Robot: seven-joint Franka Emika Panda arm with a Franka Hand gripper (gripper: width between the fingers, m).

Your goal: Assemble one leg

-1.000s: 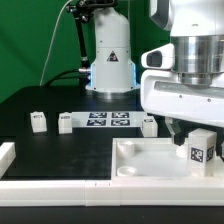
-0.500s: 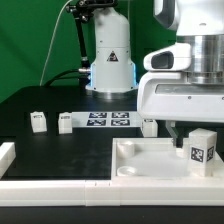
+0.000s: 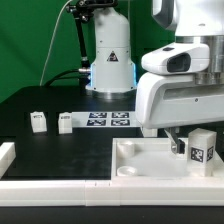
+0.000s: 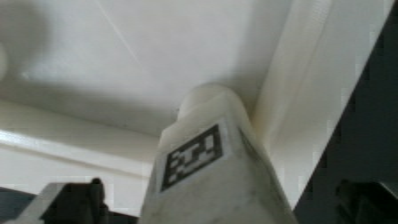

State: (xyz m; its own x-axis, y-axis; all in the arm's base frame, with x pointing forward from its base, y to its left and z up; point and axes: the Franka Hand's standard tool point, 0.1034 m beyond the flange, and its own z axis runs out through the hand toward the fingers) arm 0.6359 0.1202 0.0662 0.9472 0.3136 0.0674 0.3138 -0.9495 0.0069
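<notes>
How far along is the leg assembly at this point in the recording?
Done: one leg has been fetched and stands over the tray, near a corner in the wrist view. In hand: the gripper is at that leg but open, not gripping it; whether the leg is seated cannot be told. Left: three loose legs lie on the table.

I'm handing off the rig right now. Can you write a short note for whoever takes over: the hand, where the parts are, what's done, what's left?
Hand: low over the big white square tray, by a small white tagged block-shaped leg; it is open, not gripping it.
That leg: upright at the tray's corner on the exterior view's right, tag facing the wrist camera.
Other legs: three loose on the black table, two left of the marker board, one right of it.
Done: one leg brought to the tray.
Left: confirm it is seated; I cannot tell.
</notes>
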